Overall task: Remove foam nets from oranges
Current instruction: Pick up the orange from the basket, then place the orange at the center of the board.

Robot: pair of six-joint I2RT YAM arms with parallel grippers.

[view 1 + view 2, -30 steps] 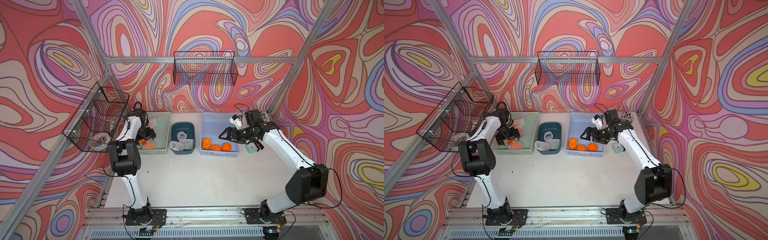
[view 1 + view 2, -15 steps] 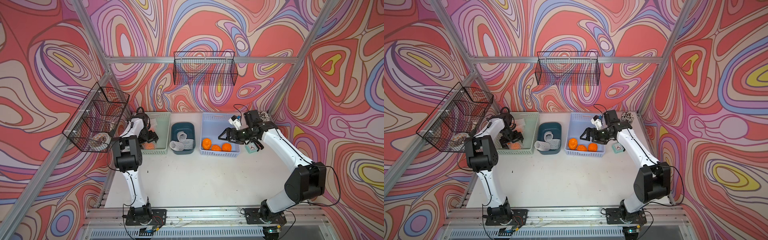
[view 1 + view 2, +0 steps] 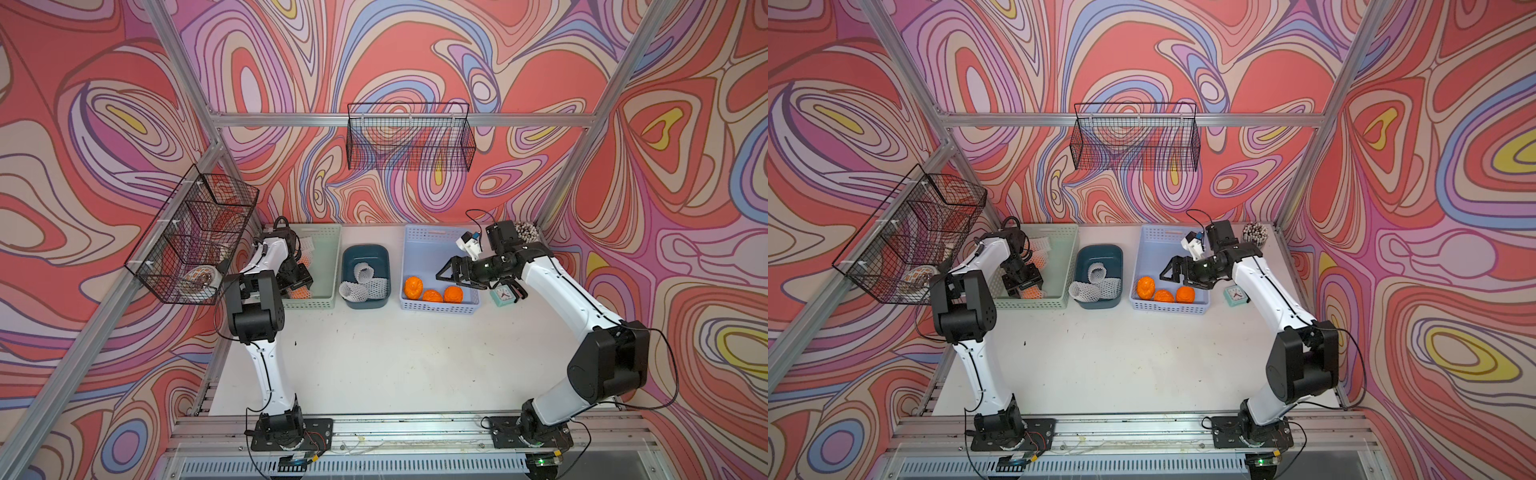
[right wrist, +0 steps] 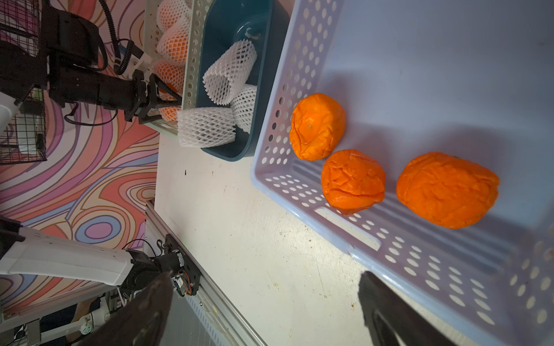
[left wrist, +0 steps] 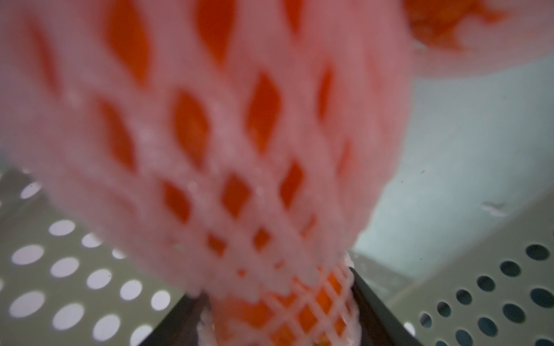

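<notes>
My left gripper is down in the pale green basket, shut on a netted orange whose white foam net touches both fingers. In both top views the gripper hides most of that fruit. More netted oranges lie at the basket's back. Three bare oranges sit in the blue basket. My right gripper hovers open above them with nothing between its fingers. Empty foam nets lie in the dark teal bin.
A small teal clock stands right of the blue basket, under my right arm. A bundle of sticks is in the back right corner. Black wire baskets hang on the back wall and the left wall.
My left gripper has moved down into the green basket and narrowed its jaws onto the netted orange. The right arm has barely moved.
</notes>
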